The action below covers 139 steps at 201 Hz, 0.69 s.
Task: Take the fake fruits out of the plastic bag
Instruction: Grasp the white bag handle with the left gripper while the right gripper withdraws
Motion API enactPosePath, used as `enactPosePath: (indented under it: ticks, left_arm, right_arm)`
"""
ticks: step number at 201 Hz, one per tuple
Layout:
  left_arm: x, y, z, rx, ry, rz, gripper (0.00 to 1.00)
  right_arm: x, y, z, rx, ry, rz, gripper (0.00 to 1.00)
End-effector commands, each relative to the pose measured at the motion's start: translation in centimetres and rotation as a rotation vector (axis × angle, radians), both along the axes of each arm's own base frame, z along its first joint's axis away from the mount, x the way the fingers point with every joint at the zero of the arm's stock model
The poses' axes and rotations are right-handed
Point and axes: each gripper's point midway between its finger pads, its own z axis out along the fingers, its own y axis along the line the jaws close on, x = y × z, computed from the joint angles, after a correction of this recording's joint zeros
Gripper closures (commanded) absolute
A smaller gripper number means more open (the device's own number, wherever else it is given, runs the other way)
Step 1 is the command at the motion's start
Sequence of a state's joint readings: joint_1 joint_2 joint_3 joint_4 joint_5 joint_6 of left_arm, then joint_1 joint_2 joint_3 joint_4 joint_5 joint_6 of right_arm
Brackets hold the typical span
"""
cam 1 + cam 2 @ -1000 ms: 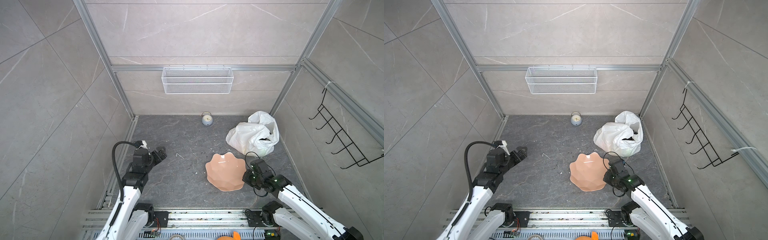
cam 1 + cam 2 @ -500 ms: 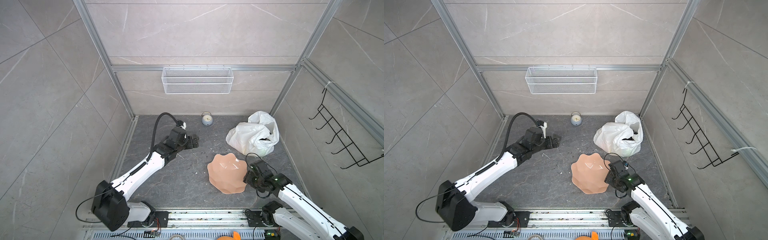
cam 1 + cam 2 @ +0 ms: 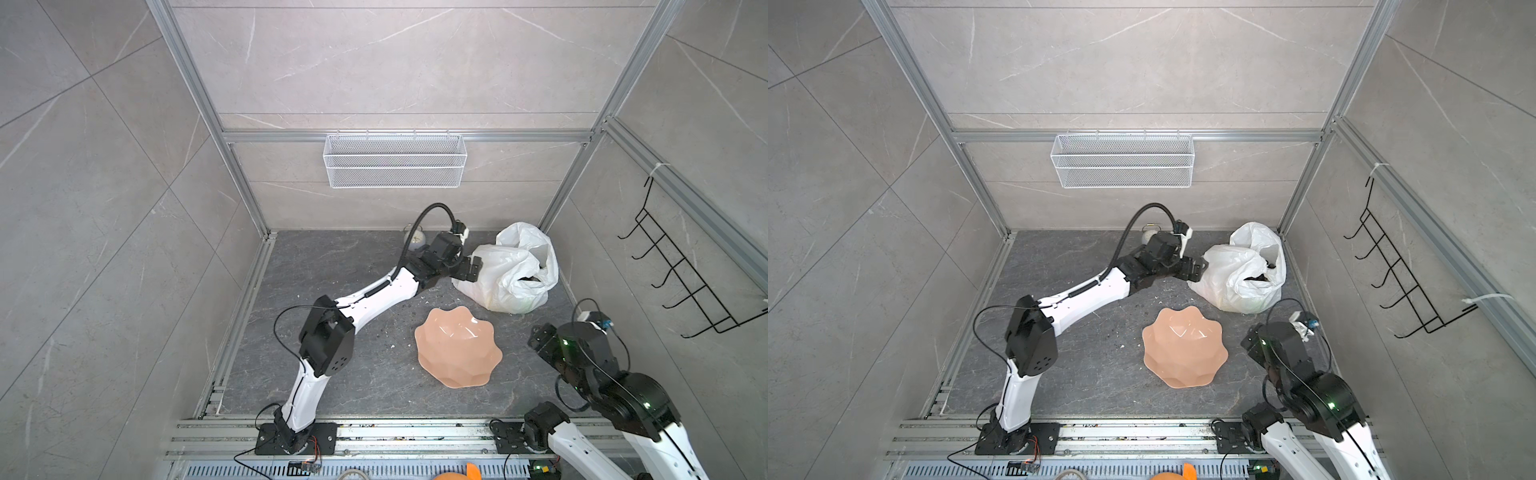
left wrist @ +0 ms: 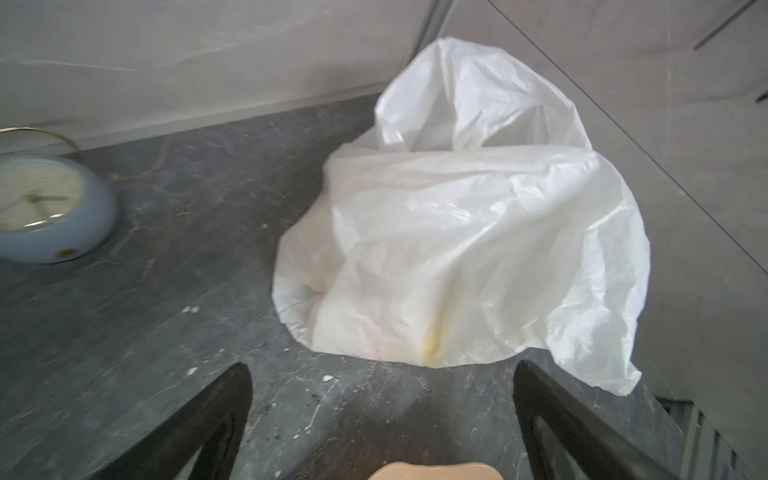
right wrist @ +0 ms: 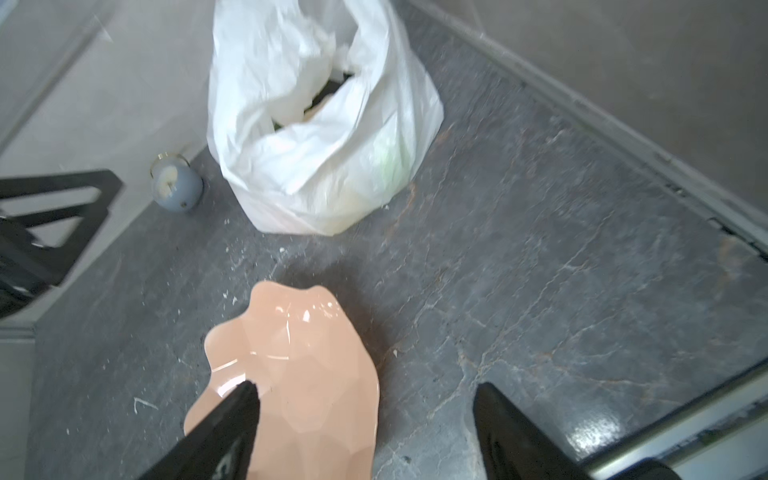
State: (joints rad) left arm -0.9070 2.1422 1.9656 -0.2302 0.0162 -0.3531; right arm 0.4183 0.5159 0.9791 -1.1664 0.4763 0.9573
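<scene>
Right gripper (image 5: pixel 365 386): fingers wide apart, empty, near bowl's 3 o'clock side.
Bowl (image 3: pixel 457 349): peach, on floor.
Left gripper (image 4: pixel 380 368): fingers spread, empty, just beside bag's 9 o'clock side.
Plastic bag (image 3: pixel 511 270): 1 o'clock from bowl, mouth open.
Fake fruits (image 5: pixel 386 162): inside bag, green and yellow tints showing through.
Clock (image 4: pixel 41 208): 10 o'clock from bag, by back wall.

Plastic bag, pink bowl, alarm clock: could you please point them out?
plastic bag (image 3: pixel 498 282), a top view, crinkled side wall.
pink bowl (image 3: pixel 457 349), a top view, bare inside.
alarm clock (image 4: pixel 37 199), left wrist view, dial face.

Left jaws reached plastic bag (image 3: pixel 509 276)
</scene>
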Motion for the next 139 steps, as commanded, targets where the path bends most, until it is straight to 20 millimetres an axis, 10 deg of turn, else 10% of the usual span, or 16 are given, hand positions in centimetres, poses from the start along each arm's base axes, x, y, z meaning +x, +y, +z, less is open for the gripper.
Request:
enactPosePath:
  ticks: [1,50,96,139]
  left_arm:
    - [-2.4,-4.0,4.1,-0.103,-0.086,-0.157,0.0]
    - [-4.9,-9.4,4.6,-0.14,-0.16,-0.247,0.01]
    - [-2.4,-12.1,-0.2,-0.063,-0.211,-0.153,0.13]
    - [-0.2,-12.0,-0.3,-0.07,-0.286,-0.044,0.51]
  right_arm:
    - [-2.5,-3.8,2.1,-0.096,-0.051,-0.126,0.18]
    - [-3.5,-4.8,3.1,-0.128,-0.084,-0.145,0.18]
    - [-3.3,-4.5,2.9,-0.116,-0.118,-0.119,0.18]
    - [-2.8,-4.0,2.2,-0.125,-0.097,-0.092,0.18]
